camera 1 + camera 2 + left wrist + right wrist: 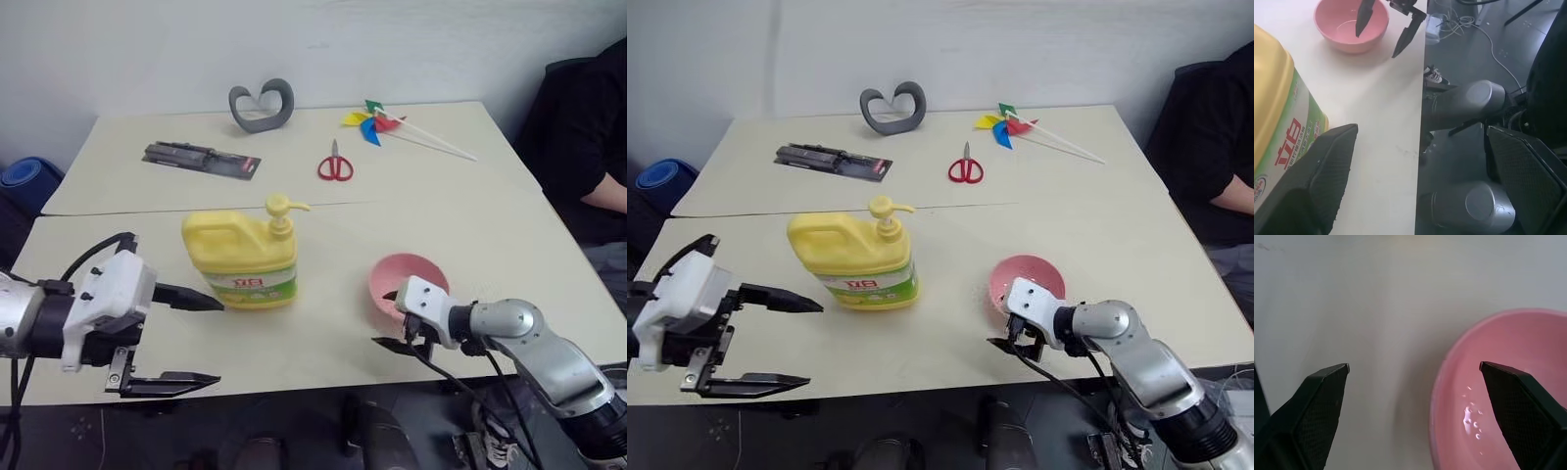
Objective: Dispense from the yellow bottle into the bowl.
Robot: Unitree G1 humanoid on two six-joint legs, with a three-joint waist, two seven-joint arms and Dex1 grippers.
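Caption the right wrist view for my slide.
Open right gripper straddling the near rim of the pink bowl on the table.

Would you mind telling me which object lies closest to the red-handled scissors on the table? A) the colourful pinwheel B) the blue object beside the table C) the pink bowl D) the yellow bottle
A: the scissors lie on the far half of the table, and the pinwheel sits just beyond them toward the right, nearer than the yellow bottle or the bowl.
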